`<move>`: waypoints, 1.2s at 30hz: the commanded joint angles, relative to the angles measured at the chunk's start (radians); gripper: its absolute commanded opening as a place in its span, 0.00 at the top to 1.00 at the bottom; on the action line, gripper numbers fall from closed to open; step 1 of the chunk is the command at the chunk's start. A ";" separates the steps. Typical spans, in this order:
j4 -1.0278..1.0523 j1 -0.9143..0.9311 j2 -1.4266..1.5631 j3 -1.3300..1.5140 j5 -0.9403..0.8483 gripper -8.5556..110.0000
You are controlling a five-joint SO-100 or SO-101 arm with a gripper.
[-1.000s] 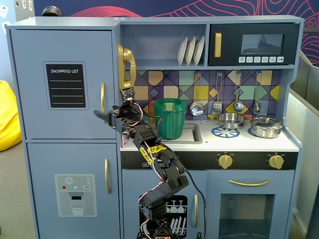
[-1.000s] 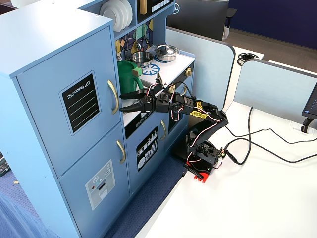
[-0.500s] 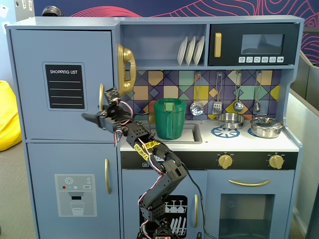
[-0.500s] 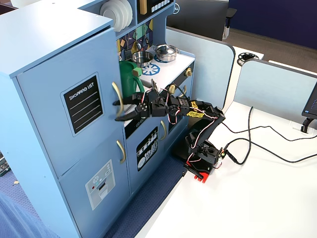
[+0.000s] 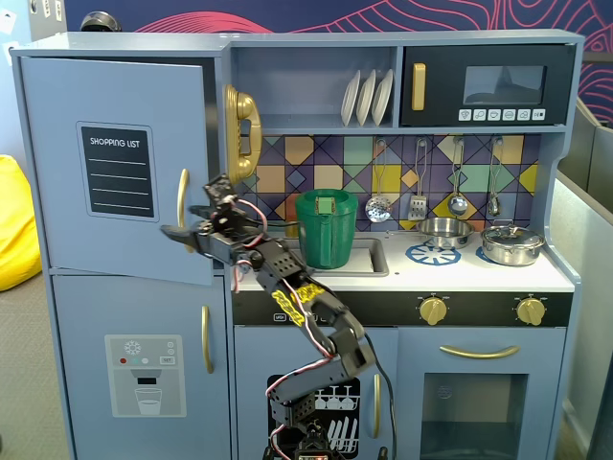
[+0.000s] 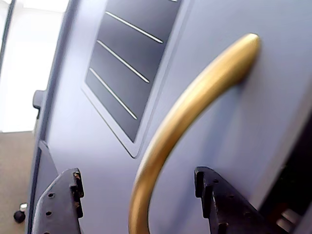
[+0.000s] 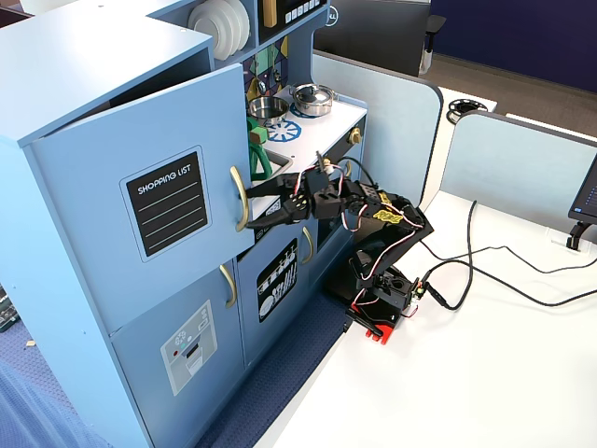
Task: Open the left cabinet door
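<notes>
Arm [image 7: 373, 224] rising up from its base, elbow bent, wrist reaching toward the handle [image 6: 180, 126]. Gripper [image 6: 139, 200] partly open, one finger [image 6: 61, 204] on either side of that handle, neither touching.

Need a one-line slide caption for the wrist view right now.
Open gripper straddling the gold handle of the left cabinet door, beside its chalkboard panel.

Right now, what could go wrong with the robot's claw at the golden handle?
1. The gripper is open, its fingers on either side of the gold handle without squeezing, so it might slip off when pulling.
2. The door is only partly open; pulling crookedly could strain the arm or tip the toy kitchen.
</notes>
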 commanded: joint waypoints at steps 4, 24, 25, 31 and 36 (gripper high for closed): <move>0.137 0.094 0.186 0.002 0.003 0.75; 0.043 0.314 -0.101 -0.158 0.126 0.77; 0.038 0.291 -0.107 -0.160 0.107 0.77; 0.005 0.084 -0.091 -0.137 0.003 0.78; -0.046 -0.092 -0.083 -0.126 -0.060 0.78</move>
